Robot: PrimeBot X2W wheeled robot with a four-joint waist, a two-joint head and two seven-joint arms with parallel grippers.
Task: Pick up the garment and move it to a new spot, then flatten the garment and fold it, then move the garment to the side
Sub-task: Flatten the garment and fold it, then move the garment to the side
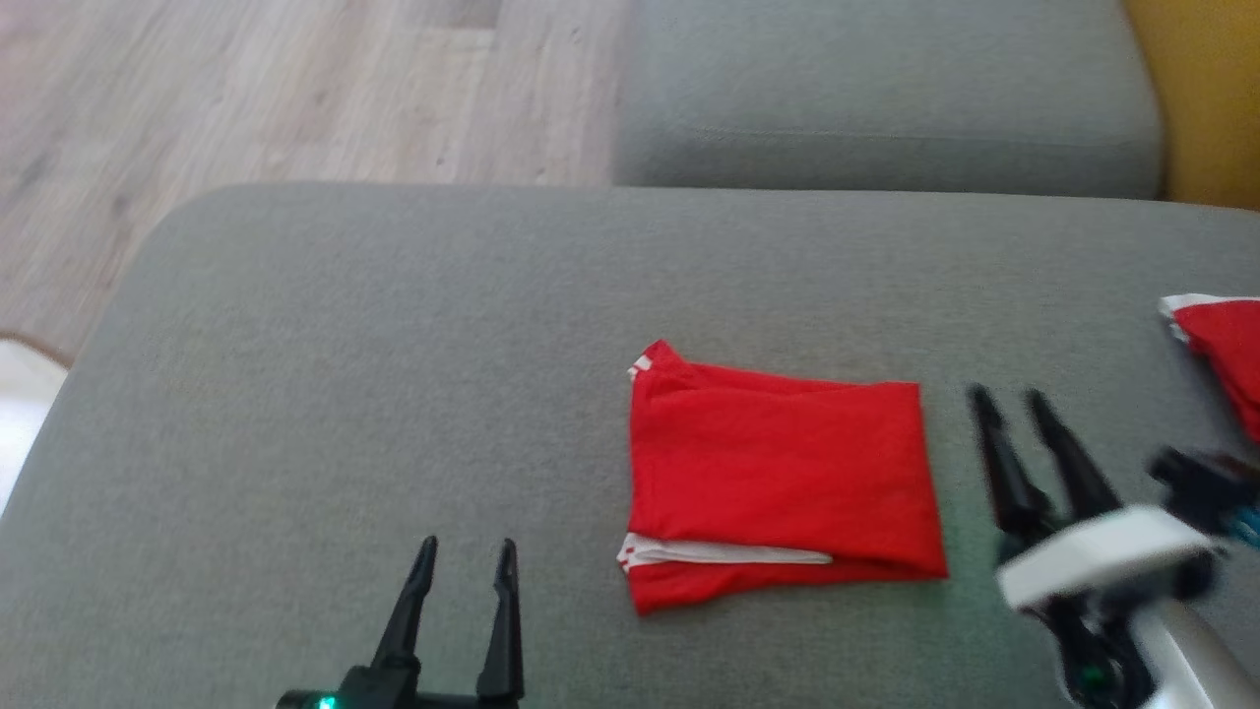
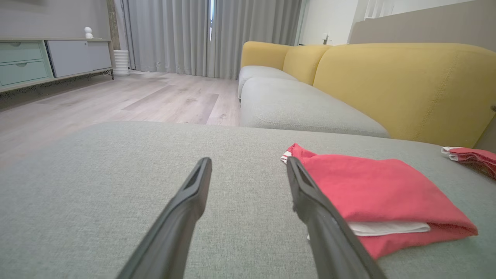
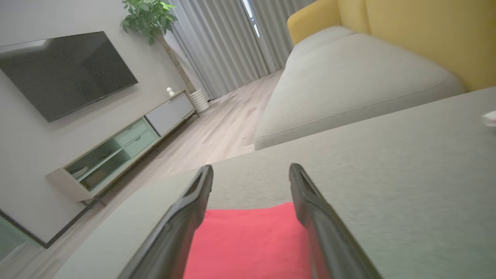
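The red garment (image 1: 778, 473) with white trim lies folded into a rectangle on the grey cushion (image 1: 394, 394), right of centre. My left gripper (image 1: 465, 551) stands open at the lower left, apart from the fold and holding nothing. In the left wrist view the red garment (image 2: 372, 193) lies just right of the right finger (image 2: 310, 201). My right gripper (image 1: 1006, 398) is open beside the garment's right edge, blurred. In the right wrist view the red garment (image 3: 248, 240) shows between and below the open fingers (image 3: 193, 209).
A second red and white cloth (image 1: 1221, 345) lies at the cushion's far right edge. Another grey seat cushion (image 1: 886, 98) sits behind, with a yellow sofa back (image 2: 407, 85). Wooden floor (image 1: 246, 89) lies to the left beyond the cushion's rounded edge.
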